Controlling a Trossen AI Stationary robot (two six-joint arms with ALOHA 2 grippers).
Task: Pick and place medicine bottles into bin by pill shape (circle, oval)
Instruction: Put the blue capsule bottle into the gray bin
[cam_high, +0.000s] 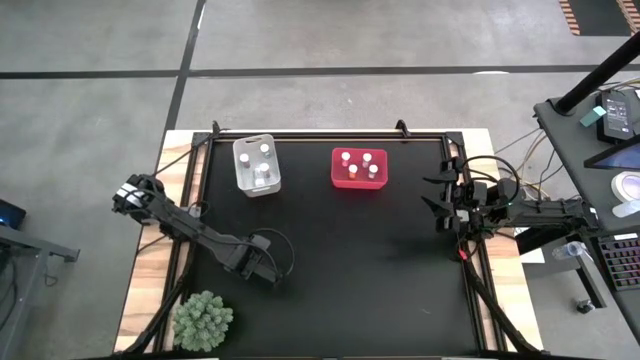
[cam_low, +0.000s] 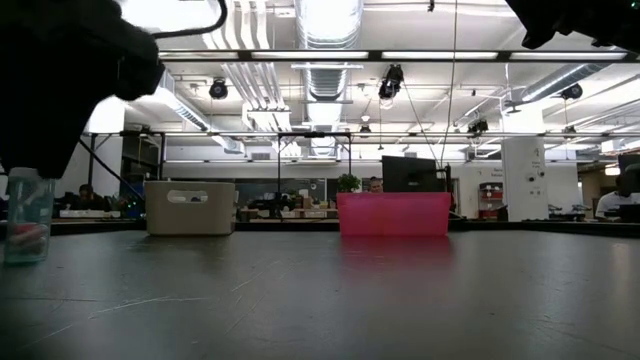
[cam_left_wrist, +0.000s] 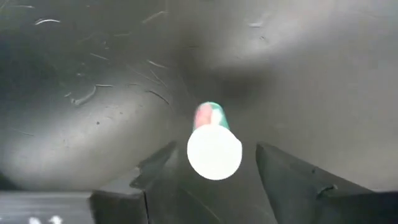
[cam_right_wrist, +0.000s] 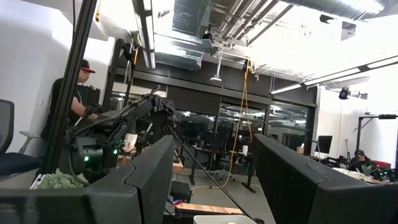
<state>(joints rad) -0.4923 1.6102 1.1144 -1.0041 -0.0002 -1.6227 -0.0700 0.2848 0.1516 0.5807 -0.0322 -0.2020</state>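
Observation:
One small medicine bottle (cam_left_wrist: 214, 151) with a round white cap stands upright on the black table. In the low view it shows as a clear bottle (cam_low: 27, 215) at the left. My left gripper (cam_left_wrist: 216, 148) hangs open above it, pointing down, one finger on either side of the cap and clear of it. In the high view this gripper (cam_high: 262, 265) hides the bottle. The whitish-clear bin (cam_high: 257, 165) and the red bin (cam_high: 358, 168) stand at the far side, each with white-capped bottles inside. My right gripper (cam_high: 440, 196) waits open at the table's right edge.
A green spiky plant (cam_high: 203, 320) stands at the near left corner. The two bins also show in the low view, the clear one (cam_low: 190, 208) and the red one (cam_low: 393, 214). A person (cam_right_wrist: 68, 99) stands beyond the table's left side.

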